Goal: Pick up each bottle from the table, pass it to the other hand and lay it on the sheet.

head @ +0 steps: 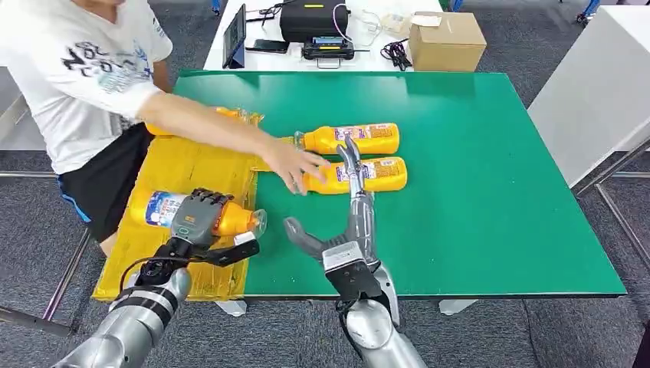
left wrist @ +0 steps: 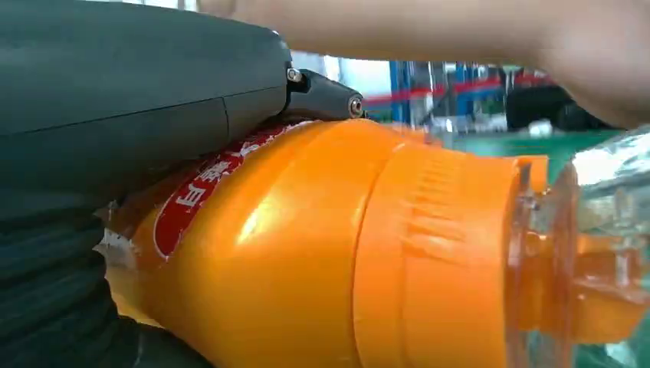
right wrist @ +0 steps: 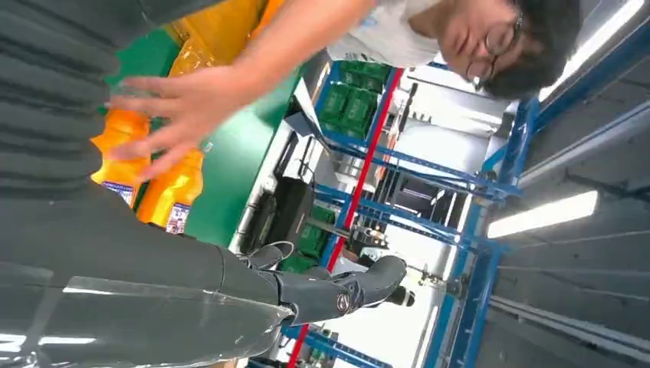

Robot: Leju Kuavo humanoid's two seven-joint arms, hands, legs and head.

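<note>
1. Head view, far left: a person (head: 84, 69) in a white printed shirt stands beside the table and reaches one arm across it toward the right.
2. The yellow sheet (head: 180, 165) lies on the left part of the green table (head: 490, 192), overhanging the table's near left edge.
3. My left hand (head: 198, 216) rests over the sheet, its fingers wrapped around an orange bottle with a blue and white label (head: 165, 208). That bottle lies on its side, its clear cap pointing right toward the green surface.
4. The left wrist view confirms the grip: my grey index finger presses across the top of the orange body (left wrist: 306, 253), just by a red and white label.
5. At the far edge of the sheet lies another orange bottle (head: 230, 115), mostly hidden behind the person's arm.
6. The person's hand (head: 295, 165) is spread over the neck end of the nearer of two bottles on the green surface. I cannot tell if it touches.
7. Those two orange bottles lie on their sides, parallel and just beside each other: the farther bottle (head: 356, 139) and the nearer bottle (head: 368, 175).
8. My right hand (head: 349, 222) is held above the green table with fingers apart and nothing in them. The extended fingers point toward the nearer bottle, and the thumb stands out to the left.
9. Behind the table, a white desk (head: 368, 60) carries a tablet (head: 234, 37), a black device (head: 314, 23) and a cardboard box (head: 447, 40).
</note>
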